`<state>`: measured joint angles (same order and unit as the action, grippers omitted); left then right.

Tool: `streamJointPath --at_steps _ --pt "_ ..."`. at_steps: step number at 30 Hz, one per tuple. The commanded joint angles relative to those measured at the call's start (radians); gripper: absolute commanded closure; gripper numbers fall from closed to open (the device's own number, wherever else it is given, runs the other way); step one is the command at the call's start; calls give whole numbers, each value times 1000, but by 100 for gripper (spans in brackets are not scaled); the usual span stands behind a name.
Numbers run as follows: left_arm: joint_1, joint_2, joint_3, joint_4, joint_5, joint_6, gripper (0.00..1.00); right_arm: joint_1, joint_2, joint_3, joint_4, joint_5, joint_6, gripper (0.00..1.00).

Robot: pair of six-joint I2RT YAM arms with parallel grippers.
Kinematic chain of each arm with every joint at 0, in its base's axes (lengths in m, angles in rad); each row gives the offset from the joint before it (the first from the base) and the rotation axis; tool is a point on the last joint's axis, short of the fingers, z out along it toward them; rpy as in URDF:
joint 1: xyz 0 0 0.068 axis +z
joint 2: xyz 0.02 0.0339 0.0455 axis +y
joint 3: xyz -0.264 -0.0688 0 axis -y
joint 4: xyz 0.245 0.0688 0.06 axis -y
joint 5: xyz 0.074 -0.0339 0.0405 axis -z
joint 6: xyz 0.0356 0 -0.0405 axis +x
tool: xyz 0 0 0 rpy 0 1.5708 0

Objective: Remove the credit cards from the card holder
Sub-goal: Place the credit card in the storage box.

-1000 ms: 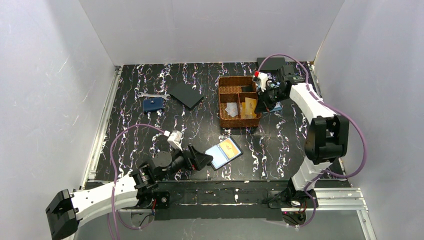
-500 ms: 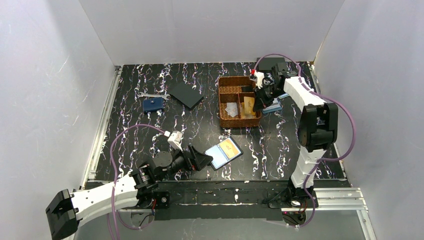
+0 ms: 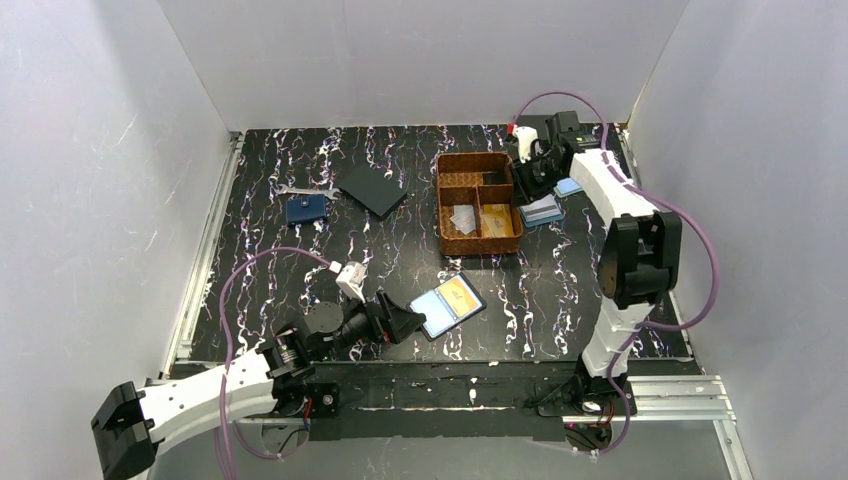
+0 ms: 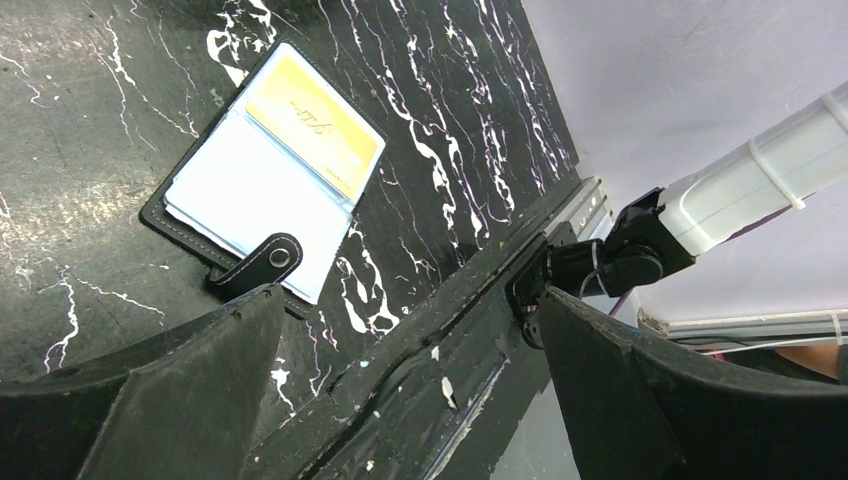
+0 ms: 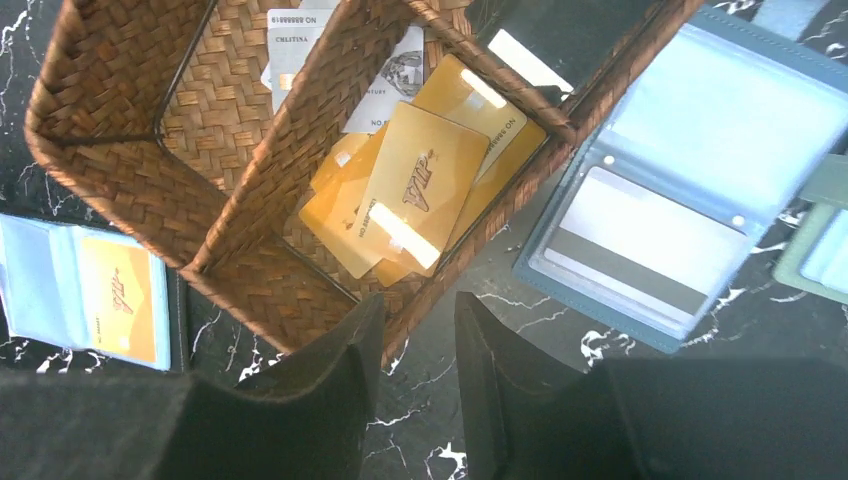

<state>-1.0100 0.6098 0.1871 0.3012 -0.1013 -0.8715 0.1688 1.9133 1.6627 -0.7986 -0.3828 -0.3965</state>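
1. The woven basket [image 3: 478, 157] stands on the marbled black table [image 3: 270, 260]. Gold credit cards [image 5: 415, 195] lie loose in its near right compartment.
2. The card holder [image 3: 440, 312] lies open and flat in front of the basket's near wall, apart from it. 1 orange-gold card [image 4: 315, 140] sits in the sleeve nearer the basket.
3. The left gripper [image 4: 405, 300] is in front of the basket and to its left. Its fingers are spread wide and empty, just short of the holder's edge.
4. The right gripper [image 5: 420, 300] hangs over the middle of the basket's right wall, fingers slightly parted and gripping nothing.
5. A pale blue holder [image 3: 541, 210] lies just beside the basket's right wall.
6. Left of the basket, bare table runs to a black pad [image 3: 371, 189] and a navy wallet [image 3: 306, 208].
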Motion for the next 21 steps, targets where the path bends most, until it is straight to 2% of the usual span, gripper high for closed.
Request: streamJointPath --at_steps 1,9,15,21 --pt "6 -25 35 -14 2 -10 2 0 -177 -75 63 -20 -25 58" --pt "11 -16 34 19 24 -80 2 0 -518 -433 188 -407 -158 48" --pt "11 59 57 38 44 -114 2 0 -718 -643 304 -549 -171 31" --pt "12 151 90 45 66 -145 2 0 -799 -776 369 -630 -161 20"
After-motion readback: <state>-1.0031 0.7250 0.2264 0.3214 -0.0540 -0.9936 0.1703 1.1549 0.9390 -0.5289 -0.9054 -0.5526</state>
